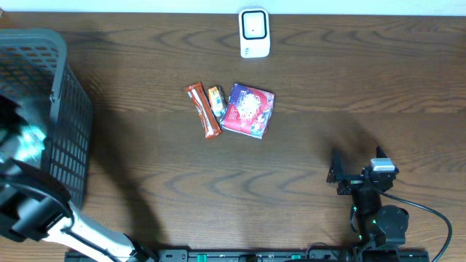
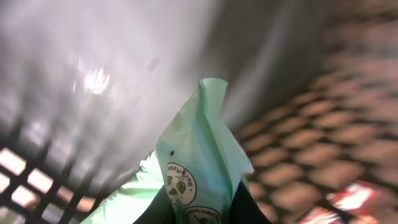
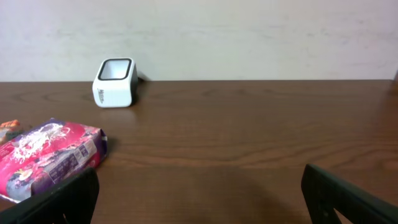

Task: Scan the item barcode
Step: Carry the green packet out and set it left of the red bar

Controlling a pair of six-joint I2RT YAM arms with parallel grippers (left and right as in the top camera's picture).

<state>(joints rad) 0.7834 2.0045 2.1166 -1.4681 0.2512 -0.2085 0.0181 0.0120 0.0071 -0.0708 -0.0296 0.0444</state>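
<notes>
Pale green plastic, a packet (image 2: 199, 149) printed with a round leaf logo, is pinched at its lower end between the dark jaws of the left claw (image 2: 202, 210), which are drawn almost together on it. The pickup therefore looks done, while lifting the packet out and showing its barcode are not yet done. Around the grip stands the dark mesh basket (image 1: 69, 124), at the left edge of the overhead view, so the packet is inside it. Further out, three snack packets (image 1: 233, 109) lie mid-table (image 1: 328, 87), and the white scanner (image 1: 254, 33) stands at top centre, well apart from the basket. The right claw (image 3: 199, 196), lower right, is spread wide and holds nothing.
</notes>
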